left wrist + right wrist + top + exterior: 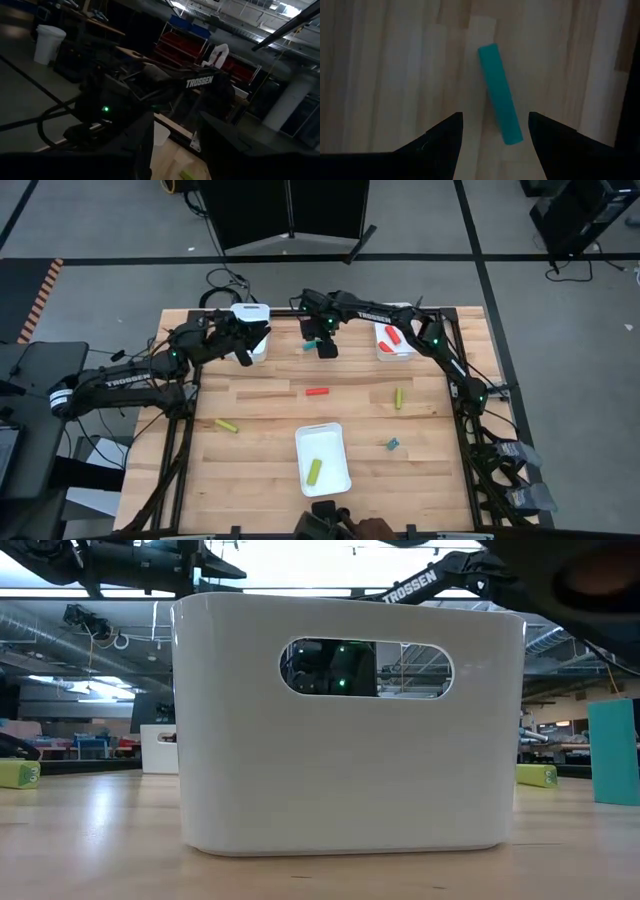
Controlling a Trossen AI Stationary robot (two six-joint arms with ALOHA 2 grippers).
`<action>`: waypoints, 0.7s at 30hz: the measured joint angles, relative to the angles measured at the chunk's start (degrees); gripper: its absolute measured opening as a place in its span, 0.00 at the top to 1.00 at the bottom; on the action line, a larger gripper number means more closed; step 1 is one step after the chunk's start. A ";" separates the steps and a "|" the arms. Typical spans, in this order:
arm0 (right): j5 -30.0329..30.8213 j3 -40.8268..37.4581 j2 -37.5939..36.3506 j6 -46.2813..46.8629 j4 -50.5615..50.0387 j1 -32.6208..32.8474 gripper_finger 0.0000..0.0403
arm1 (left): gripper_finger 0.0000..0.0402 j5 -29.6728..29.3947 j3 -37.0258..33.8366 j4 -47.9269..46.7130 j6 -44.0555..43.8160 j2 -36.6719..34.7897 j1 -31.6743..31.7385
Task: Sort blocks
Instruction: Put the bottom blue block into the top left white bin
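High view: a wooden counter (270,405) seen from straight above, with two dark arms reaching across its far side. The right gripper (326,348) hangs over a teal block (310,346) lying between the two far trays. In the right wrist view its fingers (440,137) are spread apart with nothing held, and the teal block (500,93) lies flat on the wood between and just beyond them. The left gripper (244,356) sits at the far left white tray (254,313); its wrist view shows the fingers (220,137) parted and empty. Two red blocks (391,335) lie in the far right white tray (382,353). One yellow-green block (314,471) lies in the near white tray (335,435). Loose on the counter are a red block (317,392) near the middle, a yellow-green block (227,425) to the left, another yellow-green block (398,398) to the right, and a small teal block (392,444) near the right front.
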 joint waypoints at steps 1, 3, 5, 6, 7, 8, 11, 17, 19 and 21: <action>0.04 0.03 -0.02 -0.46 0.10 -0.11 0.41 | 0.61 0.12 0.00 0.02 0.00 0.00 0.00; 0.71 0.03 -0.02 -1.00 -0.15 -0.39 0.41 | 0.61 0.14 0.00 0.02 0.00 0.00 0.00; 1.08 0.03 -0.02 -1.24 -1.60 -0.62 0.41 | 0.61 0.16 0.00 0.02 0.00 0.00 0.00; 1.08 0.03 -0.02 -1.26 -2.36 -0.69 0.41 | 0.61 0.16 0.00 0.04 0.00 0.00 0.00; 1.09 0.02 -0.02 -1.25 -2.47 -0.72 0.41 | 0.61 0.16 0.00 0.04 0.00 0.00 0.00; 1.11 0.01 -0.18 -1.17 -2.40 -0.75 0.41 | 0.61 0.16 0.00 0.04 0.00 0.00 0.00; 1.24 -0.04 -2.25 -0.87 -2.32 -1.06 0.42 | 0.61 0.16 0.00 0.05 0.00 0.02 0.00; -3.71 0.03 -7.18 2.51 -4.12 -3.72 0.44 | 0.61 0.16 0.00 0.10 0.04 0.02 0.00; -5.46 0.01 -8.45 3.75 -5.94 -4.58 0.44 | 0.61 0.16 0.00 0.10 0.04 0.02 0.00; -6.84 0.01 -9.70 4.37 -7.84 -5.27 0.45 | 0.61 0.17 0.00 0.10 0.12 0.02 0.00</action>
